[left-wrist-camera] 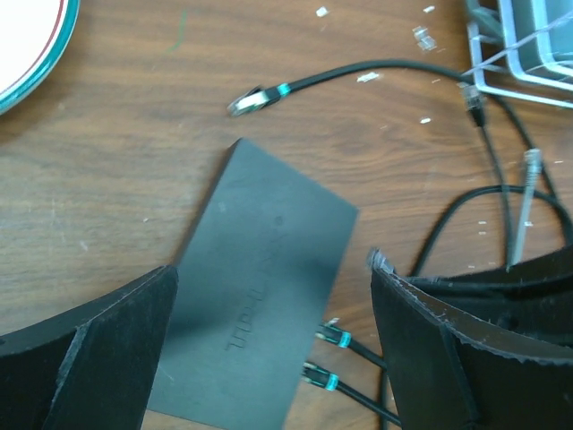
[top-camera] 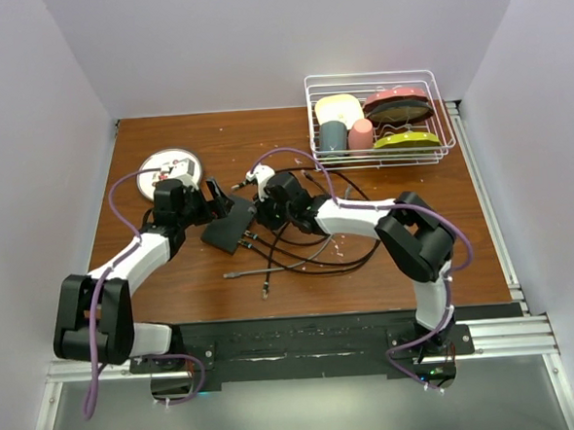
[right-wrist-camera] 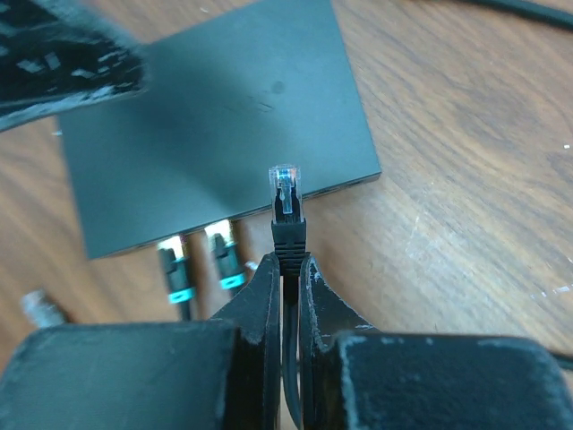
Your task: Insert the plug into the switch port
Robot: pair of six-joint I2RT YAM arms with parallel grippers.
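Note:
The switch [top-camera: 231, 224] is a flat matte-black box on the wooden table; it also shows in the left wrist view [left-wrist-camera: 260, 287] and the right wrist view [right-wrist-camera: 215, 125]. Two teal-banded plugs [right-wrist-camera: 199, 260] sit in its near edge. My right gripper [right-wrist-camera: 286, 269] is shut on a black plug [right-wrist-camera: 286, 208] with a clear tip, held just above the switch's socket edge, right of the two seated plugs. My left gripper [left-wrist-camera: 273, 358] is open, its fingers [left-wrist-camera: 98, 340] straddling the switch without touching it.
Loose black cables [top-camera: 299, 253] with free plugs lie right of and in front of the switch. A round white plate [top-camera: 170, 170] sits behind the left arm. A wire basket [top-camera: 379, 122] with cups and dishes stands at the back right.

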